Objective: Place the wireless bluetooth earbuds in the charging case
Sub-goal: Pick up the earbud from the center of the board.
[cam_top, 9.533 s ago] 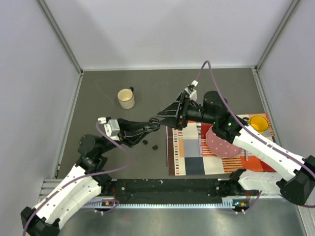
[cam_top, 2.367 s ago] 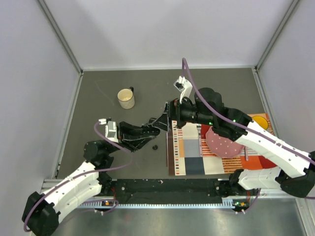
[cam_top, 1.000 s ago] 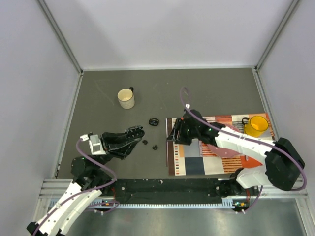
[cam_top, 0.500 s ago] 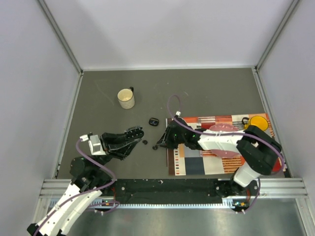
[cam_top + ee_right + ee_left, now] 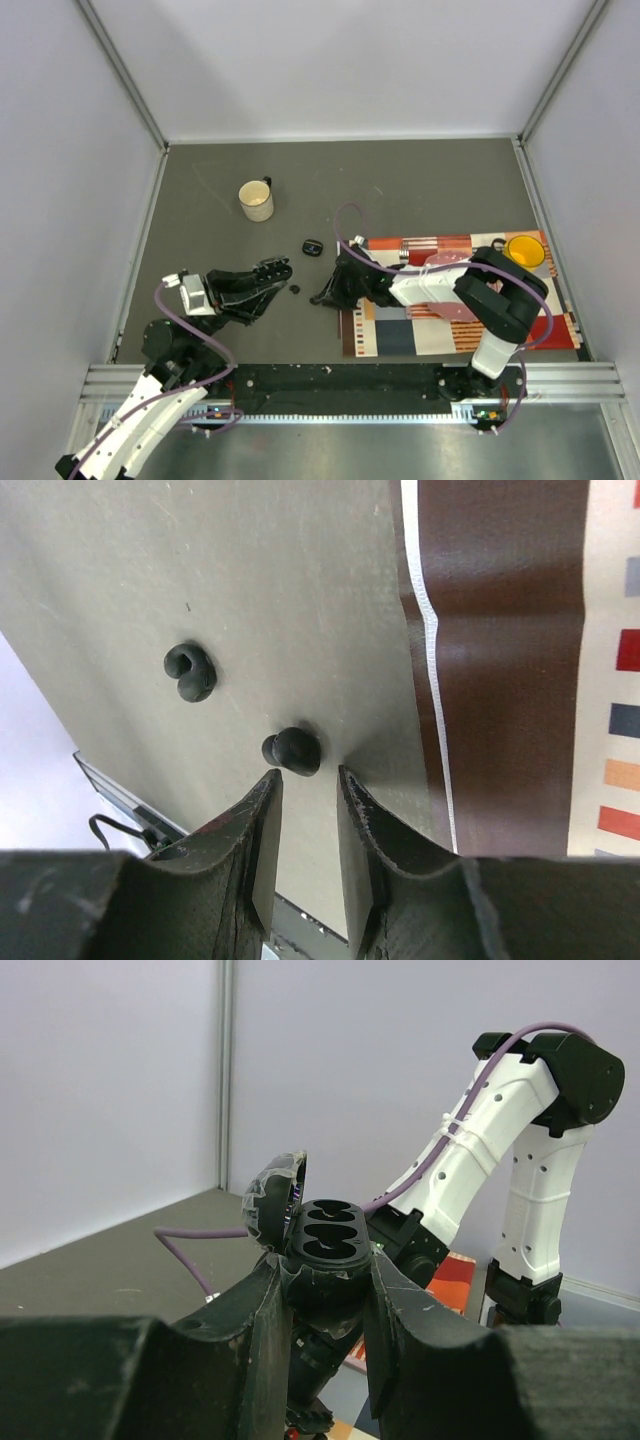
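Note:
My left gripper (image 5: 272, 271) is shut on an open black charging case (image 5: 325, 1248) and holds it above the table, lid (image 5: 276, 1194) tilted up; its slots look empty. My right gripper (image 5: 307, 780) is low over the grey table, jaws slightly open with nothing between them. One tiny black earbud (image 5: 292, 751) lies on the table just beyond its fingertips. A second earbud (image 5: 190, 672) lies further off and also shows in the top view (image 5: 294, 290). A second small black case (image 5: 313, 246) lies on the table. Other earbuds are out of view.
A cream mug (image 5: 256, 201) stands at the back left. A striped mat (image 5: 400, 335) lies to the right, its brown edge (image 5: 500, 680) beside my right gripper. A yellow mug (image 5: 524, 249) and a pink plate (image 5: 452, 303) sit on the mat.
My right arm has dropped from mid-air down to the earbud on the table. My left arm pulled back left with the case, then held still.

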